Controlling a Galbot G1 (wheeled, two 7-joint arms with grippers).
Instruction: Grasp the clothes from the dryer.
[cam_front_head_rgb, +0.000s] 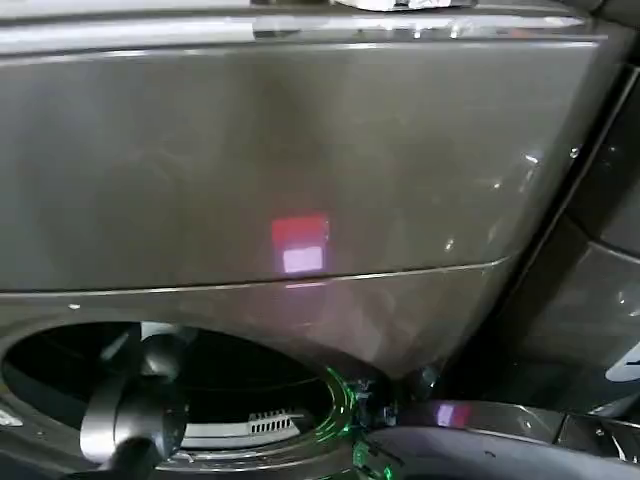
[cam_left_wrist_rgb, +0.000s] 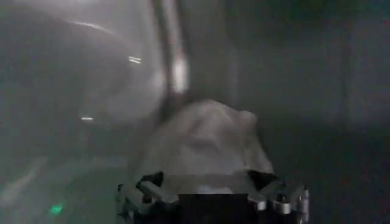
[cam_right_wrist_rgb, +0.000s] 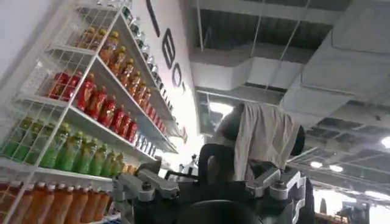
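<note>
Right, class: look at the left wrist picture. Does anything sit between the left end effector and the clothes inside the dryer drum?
Nothing visible does. The left end effector is inside the dryer, and the pale clothes lie directly ahead of its open fingers, with no object between. The right end effector is raised, away from the drum, holding nothing.

One dryer, one pale cloth inside, two tools

Dark bronze-grey dryer, porthole open; pale crumpled clothes heaped inside drum
</note>
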